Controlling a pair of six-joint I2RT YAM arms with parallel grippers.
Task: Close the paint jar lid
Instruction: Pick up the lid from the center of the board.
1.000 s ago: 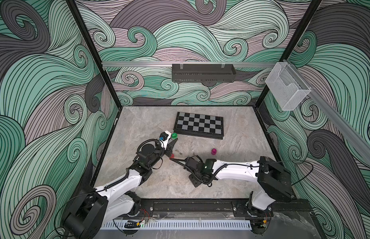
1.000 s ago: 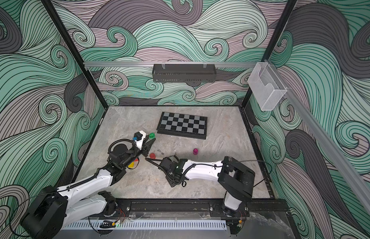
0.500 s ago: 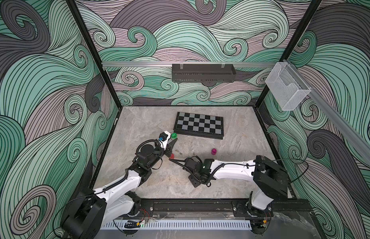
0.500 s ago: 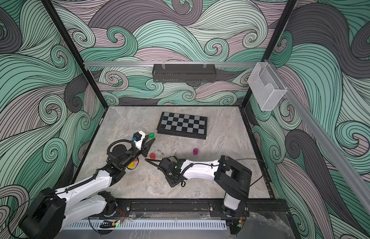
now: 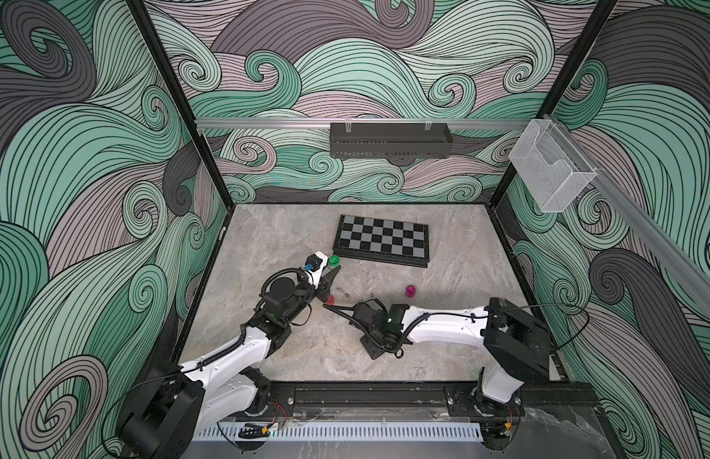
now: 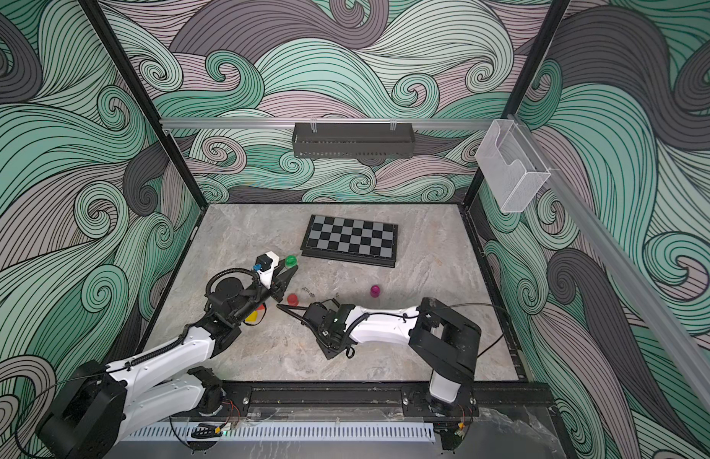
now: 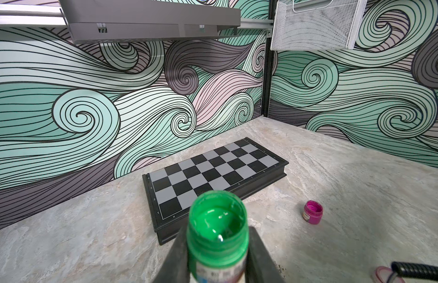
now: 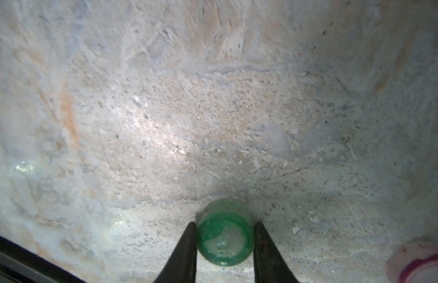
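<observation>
My left claw is clamped on the open green paint jar, with the mouth up and wet paint showing. In a top view the jar sits by the near left corner of the chessboard. To its right and nearer my base, my right claw is low on the worktop, its fingers pressed against both sides of the green lid. The lid seems to lie hollow side down. So the jar lies left of the lid and farther back. As I judge it, the right arm must lift the lid and carry it as it is to the mouth.
</observation>
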